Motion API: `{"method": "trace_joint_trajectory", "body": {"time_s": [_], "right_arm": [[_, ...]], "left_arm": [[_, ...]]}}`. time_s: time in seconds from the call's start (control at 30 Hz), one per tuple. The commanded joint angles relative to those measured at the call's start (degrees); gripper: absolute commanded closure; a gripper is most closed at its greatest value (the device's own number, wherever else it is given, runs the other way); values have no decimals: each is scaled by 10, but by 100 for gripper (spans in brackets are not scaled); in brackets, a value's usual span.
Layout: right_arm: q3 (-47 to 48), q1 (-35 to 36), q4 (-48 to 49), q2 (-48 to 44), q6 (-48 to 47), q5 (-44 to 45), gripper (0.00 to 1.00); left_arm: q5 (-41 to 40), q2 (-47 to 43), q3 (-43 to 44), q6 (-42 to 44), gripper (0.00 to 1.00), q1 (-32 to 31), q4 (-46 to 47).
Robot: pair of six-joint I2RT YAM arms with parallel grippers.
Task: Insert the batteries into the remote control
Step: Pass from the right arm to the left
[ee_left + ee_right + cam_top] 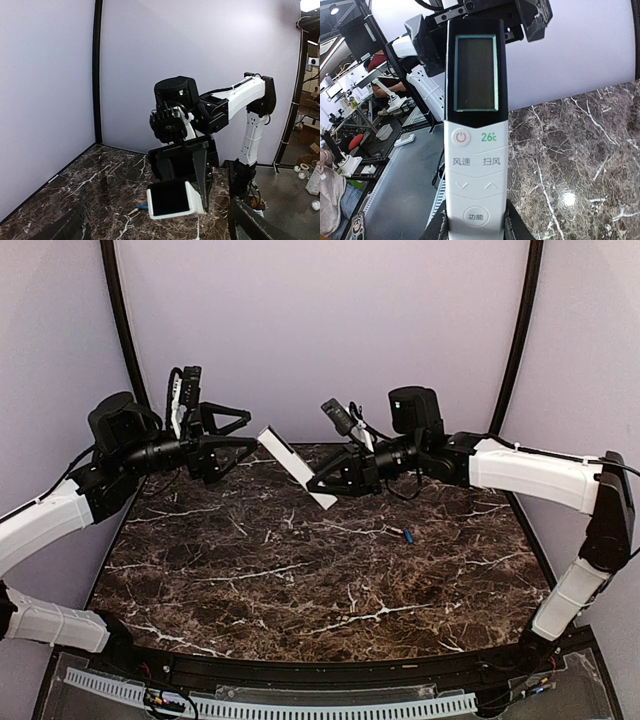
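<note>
The white remote control (296, 469) hangs tilted in the air above the far middle of the table. My right gripper (322, 483) is shut on its lower button end; in the right wrist view the fingers (432, 231) clamp the remote (476, 150) from both sides. My left gripper (248, 432) is open, its jaws wide on either side of the dark upper end (175, 199) without gripping it. One blue battery (408, 535) lies on the table right of centre, and it also shows in the left wrist view (142, 206). The remote's back is hidden.
The dark marble table (300, 580) has a raised black rim along its near edge (300, 672). Pale curtain walls close the back and sides. A small pale piece (390, 531) lies next to the battery.
</note>
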Motion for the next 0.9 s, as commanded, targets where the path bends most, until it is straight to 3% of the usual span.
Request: {"method": "trace_joint_trajectory", "body": {"time_s": [0.0, 0.1, 0.23, 0.4, 0.5, 0.63, 0.67, 0.8, 0.87], "right_arm": [[32, 11, 64, 5, 9, -27, 100], [41, 22, 62, 11, 2, -21, 100], [55, 34, 41, 20, -15, -13, 100], [61, 42, 27, 21, -27, 4, 100], [62, 44, 28, 23, -28, 9, 100], [62, 46, 25, 21, -30, 31, 100], [60, 46, 25, 19, -30, 50, 97], [38, 49, 38, -9, -40, 160, 48], [13, 55, 62, -30, -48, 227, 31]], "left_arm": [[-9, -5, 8, -79, 6, -43, 13], [-44, -5, 4, -88, 9, -70, 11], [-76, 5, 9, -119, 29, -75, 19], [-74, 9, 10, -132, 46, -89, 35], [-78, 8, 10, -131, 71, -91, 31], [-84, 6, 5, -138, 96, -92, 36], [-87, 6, 3, -141, 99, -93, 38], [-124, 3, -4, -156, 100, -95, 37], [-158, 1, -5, -164, 100, -95, 30]]}}
